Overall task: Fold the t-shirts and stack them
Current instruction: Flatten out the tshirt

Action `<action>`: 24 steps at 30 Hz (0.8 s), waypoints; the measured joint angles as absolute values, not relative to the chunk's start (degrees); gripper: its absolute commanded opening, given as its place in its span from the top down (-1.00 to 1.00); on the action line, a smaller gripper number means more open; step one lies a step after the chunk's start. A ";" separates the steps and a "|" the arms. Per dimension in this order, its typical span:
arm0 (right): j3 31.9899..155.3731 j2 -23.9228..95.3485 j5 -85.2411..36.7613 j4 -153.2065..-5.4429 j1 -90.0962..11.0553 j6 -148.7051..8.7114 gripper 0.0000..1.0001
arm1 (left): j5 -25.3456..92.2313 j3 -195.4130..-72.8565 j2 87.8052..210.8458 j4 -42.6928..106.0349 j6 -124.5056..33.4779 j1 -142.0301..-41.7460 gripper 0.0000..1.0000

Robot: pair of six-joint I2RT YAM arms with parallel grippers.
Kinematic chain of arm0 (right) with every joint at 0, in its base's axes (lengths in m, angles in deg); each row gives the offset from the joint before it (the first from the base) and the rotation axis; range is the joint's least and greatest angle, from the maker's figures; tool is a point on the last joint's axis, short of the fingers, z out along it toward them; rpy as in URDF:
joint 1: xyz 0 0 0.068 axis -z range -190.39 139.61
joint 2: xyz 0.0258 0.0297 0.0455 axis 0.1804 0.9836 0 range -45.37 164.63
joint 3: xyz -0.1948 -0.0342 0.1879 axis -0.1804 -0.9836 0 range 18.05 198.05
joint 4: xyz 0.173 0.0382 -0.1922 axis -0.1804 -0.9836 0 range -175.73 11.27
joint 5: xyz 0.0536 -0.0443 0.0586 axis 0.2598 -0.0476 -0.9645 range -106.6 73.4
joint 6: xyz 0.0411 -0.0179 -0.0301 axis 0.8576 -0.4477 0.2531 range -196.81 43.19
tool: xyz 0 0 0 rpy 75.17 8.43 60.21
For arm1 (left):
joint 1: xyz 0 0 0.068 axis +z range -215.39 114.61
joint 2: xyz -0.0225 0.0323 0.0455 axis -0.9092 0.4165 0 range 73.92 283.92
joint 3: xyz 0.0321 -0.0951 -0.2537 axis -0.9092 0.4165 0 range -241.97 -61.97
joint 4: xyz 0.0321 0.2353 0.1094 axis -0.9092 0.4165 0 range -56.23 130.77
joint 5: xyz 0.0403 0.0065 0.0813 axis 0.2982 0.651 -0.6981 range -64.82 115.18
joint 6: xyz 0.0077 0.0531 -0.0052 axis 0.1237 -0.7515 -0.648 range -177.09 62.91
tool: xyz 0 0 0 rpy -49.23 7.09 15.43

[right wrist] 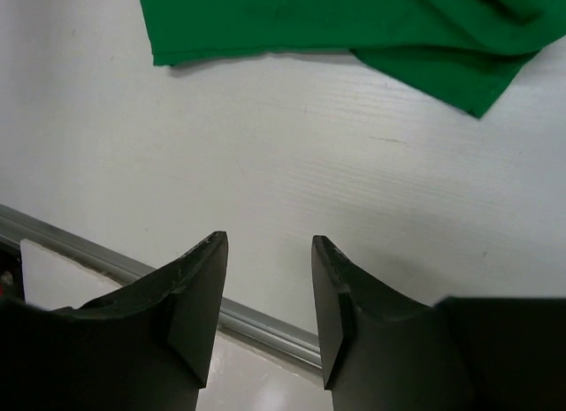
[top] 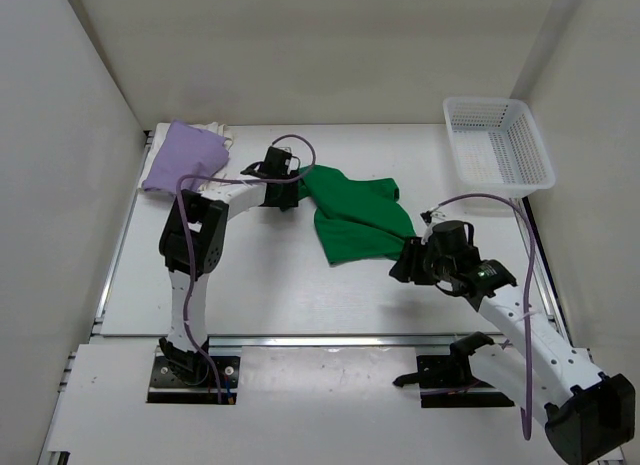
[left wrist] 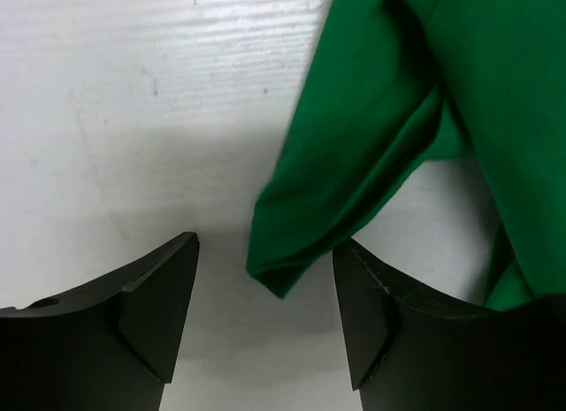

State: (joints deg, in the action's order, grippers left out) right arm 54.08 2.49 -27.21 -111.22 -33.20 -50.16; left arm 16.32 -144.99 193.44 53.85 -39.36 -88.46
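**Entry: worktable holdings, green shirt lying at both sets of jaws**

Surroundings. A white plastic lattice basket (top: 486, 103) is sitting well beyond the right gripper (right wrist: 268, 243), off to its outer side. It is rectangular and open-topped, with walls of fine grid. A ribbed aluminium rail (right wrist: 265, 328) is running crosswise beneath the right jaws, edging the white table (top: 250, 285), whose matte surface is showing faint grain lines. Only bare table is lying between the right jaws and the cloth.

Green t-shirt (top: 355, 220). Bright green, soft and matte, it is lying crumpled and partly doubled over between the two grippers. One folded corner is poking into the gap of the left gripper (left wrist: 265, 250). The black wedge-shaped jaws are standing apart on either side of it, released and not pinching. The rest is spreading ahead and to the right of those jaws in deep folds. The right jaws, likewise black wedges, are standing parted over bare table, with the shirt's edge lying ahead of them, apart.

Lavender t-shirt (top: 185, 157). Folded to a rough rectangle, it is resting well behind the left jaws, on a cream-white t-shirt (top: 222, 135) that is peeking out at the far edge.
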 measured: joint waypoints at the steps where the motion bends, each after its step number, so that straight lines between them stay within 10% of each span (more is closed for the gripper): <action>1: 53.58 2.71 -27.30 -111.09 -33.62 -50.03 0.15 | 16.01 -145.71 193.99 53.89 -39.79 -88.57 -0.33; 10: 48.81 13.88 -28.08 -100.16 -39.61 -47.82 -0.10 | 15.97 -151.15 196.88 55.82 -40.25 -88.92 1.00; 24: 53.29 39.32 -21.83 -72.36 -46.45 -39.14 -0.23 | 20.54 -139.44 176.29 58.09 -36.80 -89.92 1.00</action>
State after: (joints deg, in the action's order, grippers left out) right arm 53.29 39.32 -21.83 -72.36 -46.45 -39.14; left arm 20.54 -139.44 176.29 58.09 -36.80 -89.92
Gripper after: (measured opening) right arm 0.630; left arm 0.092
